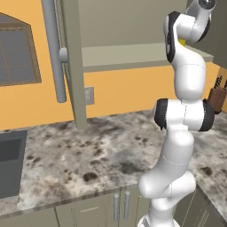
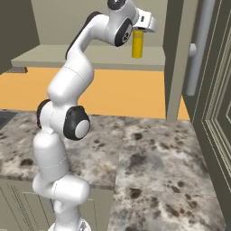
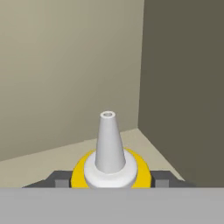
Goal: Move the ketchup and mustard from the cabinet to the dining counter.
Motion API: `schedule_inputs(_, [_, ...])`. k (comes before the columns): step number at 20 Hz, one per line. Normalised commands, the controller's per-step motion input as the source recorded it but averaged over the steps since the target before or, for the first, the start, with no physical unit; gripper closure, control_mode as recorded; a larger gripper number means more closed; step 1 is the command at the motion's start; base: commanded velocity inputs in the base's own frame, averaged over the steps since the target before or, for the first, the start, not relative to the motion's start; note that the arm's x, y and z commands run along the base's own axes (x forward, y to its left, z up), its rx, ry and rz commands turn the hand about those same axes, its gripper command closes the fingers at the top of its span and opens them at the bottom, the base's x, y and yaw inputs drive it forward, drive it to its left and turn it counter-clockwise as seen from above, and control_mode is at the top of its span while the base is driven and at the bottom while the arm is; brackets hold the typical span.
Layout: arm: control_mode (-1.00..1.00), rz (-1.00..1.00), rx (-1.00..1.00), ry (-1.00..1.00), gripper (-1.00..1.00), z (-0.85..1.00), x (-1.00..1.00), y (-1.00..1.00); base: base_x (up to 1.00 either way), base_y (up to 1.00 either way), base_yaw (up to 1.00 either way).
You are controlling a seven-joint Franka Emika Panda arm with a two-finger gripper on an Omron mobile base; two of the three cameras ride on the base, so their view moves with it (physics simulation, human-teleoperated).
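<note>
The mustard [image 2: 137, 45], a yellow squeeze bottle with a pointed white nozzle [image 3: 107, 140], stands upright on the bottom shelf [image 2: 90, 58] of the open olive-grey cabinet [image 1: 73, 66]. My gripper [image 2: 139, 30] reaches down over it from above. In the hand view my gripper [image 3: 109, 180] has its dark fingertips [image 3: 59, 180] pressed against both sides of the yellow body. A sliver of the mustard [image 1: 181, 42] peeks out behind my arm in the left base view. The ketchup and the dining counter are out of view.
Open cabinet doors with long grey bar handles [image 1: 54, 48] [image 2: 198, 45] hang on either side of the shelf. Below lies a speckled granite counter [image 1: 88, 146] with a sink [image 1: 9, 159] at the left. A knife block [image 1: 217, 97] stands at the right.
</note>
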Motion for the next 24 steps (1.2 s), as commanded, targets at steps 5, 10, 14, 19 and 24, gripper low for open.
schedule_inputs(5, [-1.00,0.13,0.00,0.05,1.00,0.00,-0.58,0.63,0.00,0.00,0.00])
schedule_inputs(10, [-1.00,0.18,-0.05,-0.01,1.00,-0.01,-0.94,0.76,0.00,0.00,0.00])
schedule_inputs(14, [-1.00,0.20,-0.05,-0.18,1.00,-0.28,-1.00,0.79,0.00,0.00,0.00])
schedule_inputs(19, [-1.00,0.18,-0.04,-0.16,1.00,-0.21,-1.00,0.75,0.00,0.00,0.00])
schedule_inputs(24, [-1.00,0.19,0.00,-0.07,1.00,-0.12,-1.00,0.61,0.00,0.00,0.00])
